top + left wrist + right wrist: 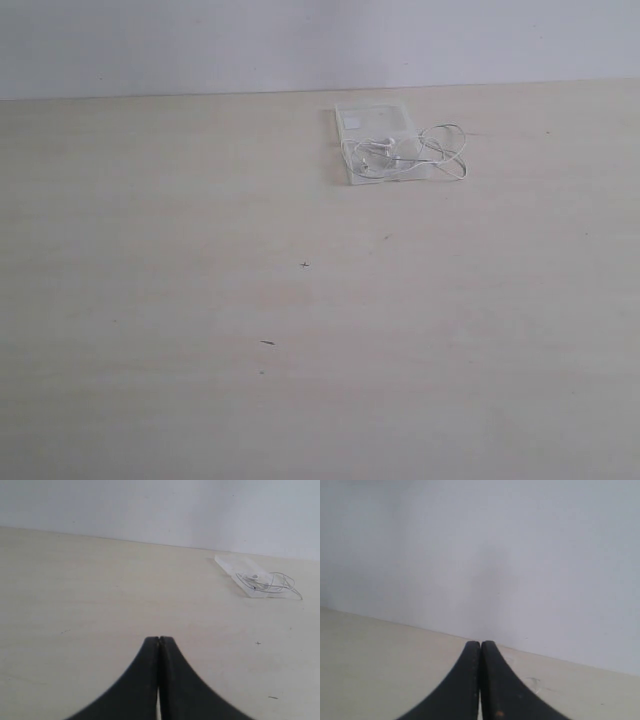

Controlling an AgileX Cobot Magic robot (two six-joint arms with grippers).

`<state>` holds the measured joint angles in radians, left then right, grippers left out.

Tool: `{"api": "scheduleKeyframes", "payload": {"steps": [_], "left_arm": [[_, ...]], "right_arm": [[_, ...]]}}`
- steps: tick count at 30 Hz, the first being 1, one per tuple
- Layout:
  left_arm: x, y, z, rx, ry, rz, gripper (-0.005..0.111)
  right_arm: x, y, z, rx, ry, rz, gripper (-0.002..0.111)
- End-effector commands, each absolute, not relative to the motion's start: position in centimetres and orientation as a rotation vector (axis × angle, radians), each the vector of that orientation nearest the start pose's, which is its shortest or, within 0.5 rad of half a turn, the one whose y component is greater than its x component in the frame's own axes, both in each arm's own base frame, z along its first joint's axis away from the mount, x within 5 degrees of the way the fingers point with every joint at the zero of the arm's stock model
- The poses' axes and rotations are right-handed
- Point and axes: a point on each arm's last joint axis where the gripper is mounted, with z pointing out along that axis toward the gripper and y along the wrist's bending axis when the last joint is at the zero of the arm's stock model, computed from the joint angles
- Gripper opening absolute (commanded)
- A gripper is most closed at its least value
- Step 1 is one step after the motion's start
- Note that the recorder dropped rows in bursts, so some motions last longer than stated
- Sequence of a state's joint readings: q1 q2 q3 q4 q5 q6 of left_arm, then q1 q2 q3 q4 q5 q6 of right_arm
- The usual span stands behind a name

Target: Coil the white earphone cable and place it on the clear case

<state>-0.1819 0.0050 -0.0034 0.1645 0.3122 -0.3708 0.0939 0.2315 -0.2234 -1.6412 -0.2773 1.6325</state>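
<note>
My left tool has its two black fingers pressed together along their length, with nothing between them, and it hangs above bare tabletop. My right tool is the same, its fingers meeting tip to tip and gripping nothing, and it faces the pale wall where it meets the far edge of the tabletop. In the exterior view the clear case lies flat in the upper part of the frame, a little right of centre and close to the tabletop's far edge. The white earphone cable rests in a loose tangle on the case's nearer half. The earbuds sit on the plastic, while several thin loops spill over the case's right edge onto the tabletop. My left wrist camera also shows the clear case with the cable bunched at one end and trailing off its side, well apart from my left tool. A few small dark specks mark the tabletop near the middle of the exterior frame, well away from the case.
</note>
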Motion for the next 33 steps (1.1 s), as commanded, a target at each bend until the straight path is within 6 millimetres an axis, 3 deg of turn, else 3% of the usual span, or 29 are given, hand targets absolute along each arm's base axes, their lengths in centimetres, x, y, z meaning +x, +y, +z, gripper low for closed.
{"api": "scheduleKeyframes", "payload": {"steps": [1,11,16,19,21,23,33], "left_arm": [[5.4,-0.5,18.6,-0.065,1.792,-0.236,0.0],[5.4,-0.5,18.6,-0.065,1.792,-0.236,0.0],[5.4,-0.5,18.6,-0.065,1.792,-0.236,0.0],[5.4,-0.5,18.6,-0.064,1.792,-0.236,0.0],[5.4,-0.5,18.6,-0.064,1.792,-0.236,0.0],[5.4,-0.5,18.6,-0.064,1.792,-0.236,0.0],[5.4,-0.5,18.6,-0.064,1.792,-0.236,0.0]], "right_arm": [[6.6,2.0,26.8,-0.196,1.45,0.187,0.0],[6.5,1.9,26.5,-0.215,1.454,0.146,0.0],[6.6,0.6,26.0,0.007,1.484,0.159,0.0],[6.7,-0.3,24.4,0.106,1.645,0.083,0.0],[6.5,0.1,23.4,-0.061,1.758,0.001,0.0],[6.5,0.6,23.3,-0.161,1.757,0.003,0.0],[5.6,0.6,20.1,-0.167,1.658,-0.003,0.0]]}}
